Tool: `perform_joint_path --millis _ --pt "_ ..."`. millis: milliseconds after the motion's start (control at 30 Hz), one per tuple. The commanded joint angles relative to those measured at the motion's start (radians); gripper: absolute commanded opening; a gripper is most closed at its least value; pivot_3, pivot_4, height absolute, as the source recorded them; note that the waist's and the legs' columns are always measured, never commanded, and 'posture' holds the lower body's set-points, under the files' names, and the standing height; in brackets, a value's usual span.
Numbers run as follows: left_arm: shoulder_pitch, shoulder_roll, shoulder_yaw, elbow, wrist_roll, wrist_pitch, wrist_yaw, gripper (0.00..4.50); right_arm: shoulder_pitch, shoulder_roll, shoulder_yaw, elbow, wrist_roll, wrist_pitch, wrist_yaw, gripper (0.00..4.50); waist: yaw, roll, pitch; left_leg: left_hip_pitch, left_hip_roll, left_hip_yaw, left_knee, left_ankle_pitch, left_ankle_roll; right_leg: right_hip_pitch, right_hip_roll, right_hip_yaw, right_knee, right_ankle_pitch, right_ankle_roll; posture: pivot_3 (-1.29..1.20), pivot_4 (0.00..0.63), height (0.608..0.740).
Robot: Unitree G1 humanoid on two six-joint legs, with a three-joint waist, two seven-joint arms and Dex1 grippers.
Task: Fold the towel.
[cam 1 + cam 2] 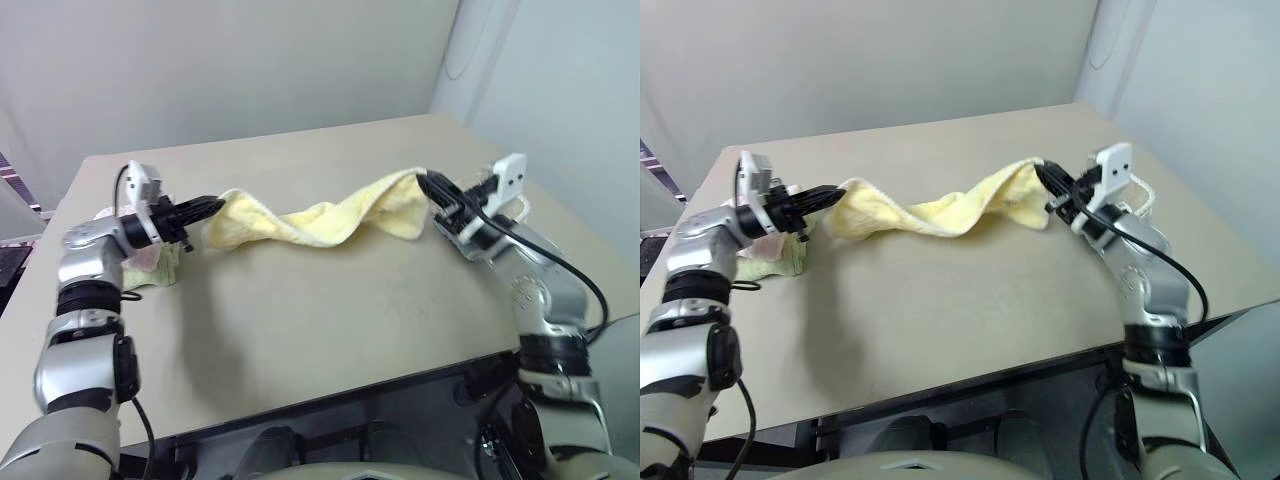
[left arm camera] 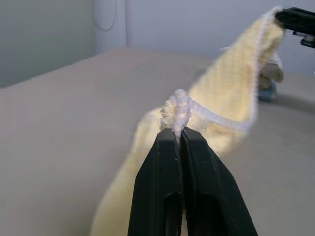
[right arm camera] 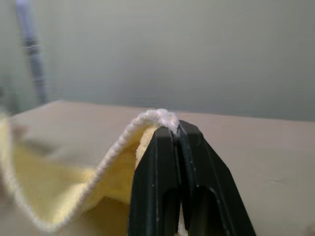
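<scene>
Our right end effector (image 1: pixel 424 181) sits nearest the camera's right side, its two black fingers (image 3: pixel 170 162) pressed together on a corner of the towel (image 1: pixel 320 220), with the whitish edge trim bunched at the fingertips in the right wrist view. We see no gap between the fingers; they are clamped on the cloth. Our left end effector (image 1: pixel 216 204) is likewise closed tight, pinching another corner of the towel, where the trim puckers into a small knot just above the fingertips (image 2: pixel 179 135) in the left wrist view.

Between the two end effectors the towel hangs as a twisted, sagging band above the tabletop (image 1: pixel 330 330). It is pale yellow terry with a whitish border. Its middle droops a little toward the tabletop; we cannot tell for sure whether it touches. Near the right end effector the cloth fans out into a wider flap that hangs down from the grip, and near the left one it bulges in a rounded fold. The towel is not flat anywhere.

Beside our left end effector, on the tabletop's left edge, lie other towels (image 1: pixel 150 262), bunched, pinkish and pale green-yellow, apart from the held towel.
</scene>
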State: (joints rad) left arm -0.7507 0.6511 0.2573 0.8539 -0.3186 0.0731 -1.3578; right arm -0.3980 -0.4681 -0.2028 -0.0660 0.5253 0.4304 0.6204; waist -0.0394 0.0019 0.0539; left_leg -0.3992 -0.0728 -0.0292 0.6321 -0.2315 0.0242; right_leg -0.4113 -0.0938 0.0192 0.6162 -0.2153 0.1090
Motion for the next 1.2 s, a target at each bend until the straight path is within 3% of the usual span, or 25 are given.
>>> perform_joint_path --millis 33,333,633,967,1167,1200 --pt "0.073 0.036 0.016 -0.143 -0.056 0.089 -0.016 0.04 0.079 -0.059 -0.06 -0.152 0.104 0.111 0.027 0.0 0.001 0.0 0.0 0.002 0.0 0.0 -0.001 0.0 0.0 0.002 -0.001 0.0 -0.003 -0.002 -0.003 0.0 0.0 0.74" --pt "0.4 0.131 0.042 -0.452 -0.135 0.236 -0.046 0.04 0.476 -0.24 -0.221 -0.314 0.197 0.202 0.17 0.0 0.026 -0.001 0.0 0.0 0.0 0.001 -0.001 -0.001 -0.001 0.003 -0.004 0.0 -0.006 -0.004 -0.005 0.0 0.0 0.74" --pt "0.616 0.209 0.039 -0.437 -0.073 0.104 -0.041 0.04 0.773 -0.297 -0.343 -0.336 0.233 0.191 0.34 0.0 0.032 0.0 0.0 -0.007 0.002 0.001 -0.003 -0.001 -0.001 0.003 -0.005 -0.004 -0.017 -0.007 -0.003 0.0 0.0 0.74" --pt "0.793 0.208 0.062 -0.556 -0.143 0.094 -0.089 0.04 1.013 -0.307 -0.434 -0.339 0.163 0.089 0.449 0.0 0.05 0.0 -0.002 -0.01 0.002 0.003 -0.005 -0.003 0.002 0.001 -0.007 -0.005 -0.022 -0.007 -0.003 0.0 0.0 0.74" --pt "0.875 0.18 0.048 -0.589 -0.177 0.069 -0.128 0.04 1.034 -0.32 -0.44 -0.29 0.106 0.033 0.463 0.0 0.05 0.002 -0.002 -0.012 0.003 0.003 -0.007 -0.003 0.002 0.001 -0.007 -0.005 -0.024 -0.007 -0.003 0.0 0.0 0.74" --pt "0.888 0.186 0.054 -0.602 -0.185 0.078 -0.133 0.04 1.035 -0.32 -0.439 -0.291 0.104 0.031 0.464 0.0 0.051 0.003 -0.003 -0.018 0.003 0.003 -0.008 -0.003 0.002 0.002 -0.006 -0.005 -0.024 -0.007 -0.003 0.0 0.0 0.74"
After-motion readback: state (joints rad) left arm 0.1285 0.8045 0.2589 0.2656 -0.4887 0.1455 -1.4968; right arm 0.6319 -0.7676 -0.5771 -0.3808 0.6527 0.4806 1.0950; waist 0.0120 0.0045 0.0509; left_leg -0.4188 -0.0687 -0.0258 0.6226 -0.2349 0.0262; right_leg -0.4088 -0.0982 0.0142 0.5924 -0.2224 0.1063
